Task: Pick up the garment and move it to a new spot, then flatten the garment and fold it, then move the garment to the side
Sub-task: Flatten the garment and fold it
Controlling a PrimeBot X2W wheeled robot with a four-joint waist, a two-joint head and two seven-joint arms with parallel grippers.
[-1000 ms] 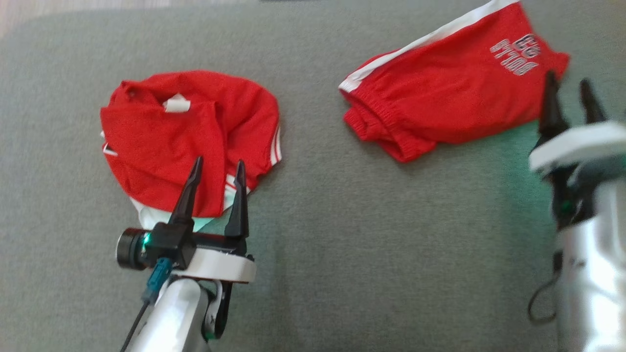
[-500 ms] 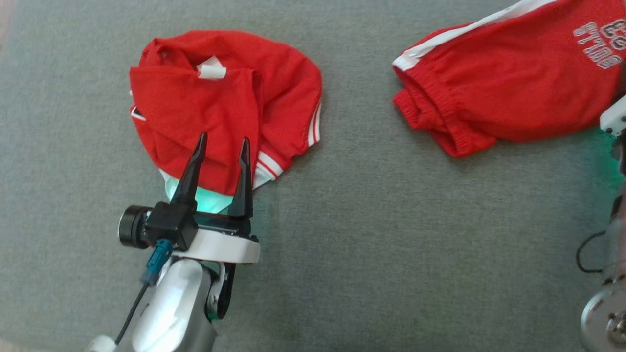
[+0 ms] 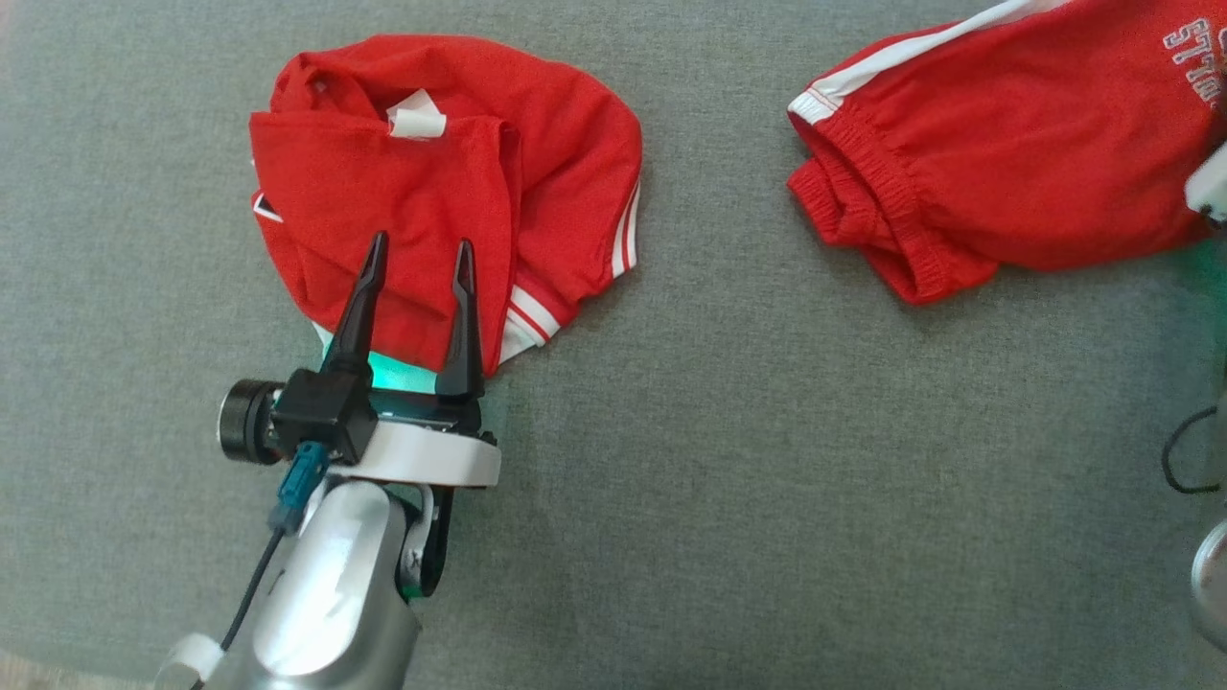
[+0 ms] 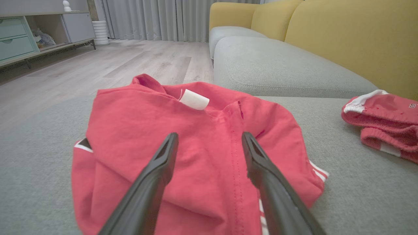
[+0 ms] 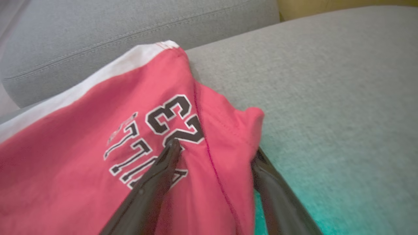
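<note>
1. Head view: we see the garment (image 3: 383, 182), a crumpled red jersey with a white tag (image 3: 417, 115) and striped trim, lying on the grey cushion (image 3: 767, 431) to our left.
2. Our left gripper (image 3: 422, 244) is poised over the jersey's near edge, fingers spread apart and holding nothing.
3. In the right wrist view, our right gripper (image 5: 215, 148) is also spread, straddling a corner of the red shorts (image 5: 81, 147), a separate piece.
4. Risk: closing the right fingers here would likely grab the shorts, not the jersey.
5. Risk: a shallow left pinch may catch a single layer, so the bunched jersey could slip or drag when lifted.
</note>
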